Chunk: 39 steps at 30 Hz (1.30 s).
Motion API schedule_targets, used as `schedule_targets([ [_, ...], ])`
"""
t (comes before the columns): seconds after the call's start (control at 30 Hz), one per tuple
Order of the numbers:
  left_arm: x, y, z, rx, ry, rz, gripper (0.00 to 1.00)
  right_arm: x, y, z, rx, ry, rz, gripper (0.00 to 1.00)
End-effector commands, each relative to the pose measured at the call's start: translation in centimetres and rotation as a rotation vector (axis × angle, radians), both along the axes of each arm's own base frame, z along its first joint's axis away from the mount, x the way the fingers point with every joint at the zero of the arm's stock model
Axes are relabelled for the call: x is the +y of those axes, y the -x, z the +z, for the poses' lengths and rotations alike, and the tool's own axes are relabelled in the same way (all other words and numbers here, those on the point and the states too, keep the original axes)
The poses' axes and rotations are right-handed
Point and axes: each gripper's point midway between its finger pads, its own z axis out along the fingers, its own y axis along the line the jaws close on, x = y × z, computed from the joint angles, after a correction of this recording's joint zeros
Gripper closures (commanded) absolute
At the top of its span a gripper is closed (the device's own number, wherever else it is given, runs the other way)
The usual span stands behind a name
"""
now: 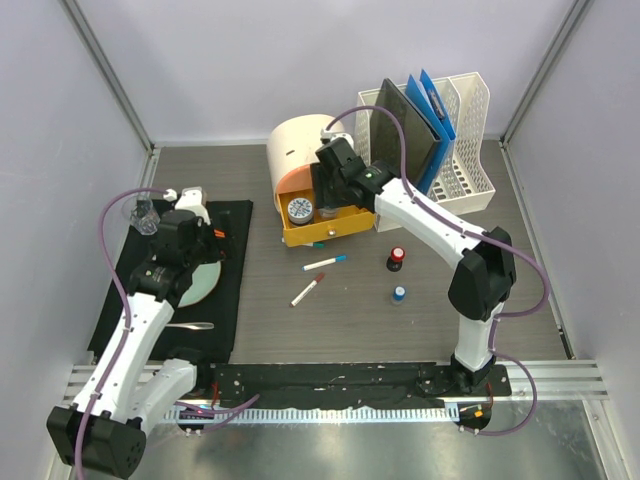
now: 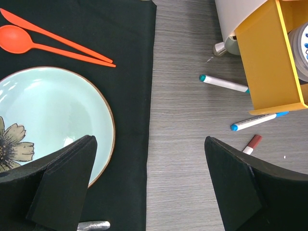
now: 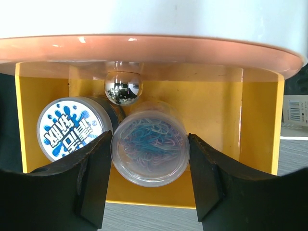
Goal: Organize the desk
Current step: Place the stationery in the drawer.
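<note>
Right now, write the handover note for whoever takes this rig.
The left gripper is open and empty, above the edge of the black mat beside the plate.
The right gripper is closed around the clear paper-clip tub inside the yellow drawer.
Done: the blue-lidded tub sits in the drawer; the clear tub is in it, not yet released.
Left: three markers, a red-capped bottle and a blue-capped bottle lie loose on the desk; the drawer is open.
</note>
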Motion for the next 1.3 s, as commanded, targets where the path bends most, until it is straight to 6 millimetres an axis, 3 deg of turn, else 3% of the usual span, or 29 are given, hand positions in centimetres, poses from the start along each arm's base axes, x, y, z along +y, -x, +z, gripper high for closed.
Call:
schedule_targets([
  [0.0, 0.1, -0.5, 1.4, -0.049, 0.014, 0.0, 0.0, 1.1, -1.3, 2.7, -0.086, -0.053, -0.017, 0.8],
  [0.17, 0.1, -0.5, 1.4, -0.045, 0.015, -0.002, 0.0, 1.4, -1.3, 2.3, -0.079, -0.055, -0.018, 0.78],
  [0.43, 0.1, -0.5, 1.2, -0.04, 0.018, 0.0, 0.0, 1.7, -1.1, 2.0, -0.068, -0.057, -0.01, 0.68],
  [1.0, 0.2, -0.4, 1.2, -0.039, 0.015, 0.004, 0.0, 1.3, -0.9, 3.5, -0.091, -0.07, -0.015, 0.27],
  [1.27, 0.4, -0.4, 1.2, -0.04, 0.011, 0.012, 0.0, 1.2, -0.9, 4.1, -0.103, -0.08, -0.014, 0.21],
])
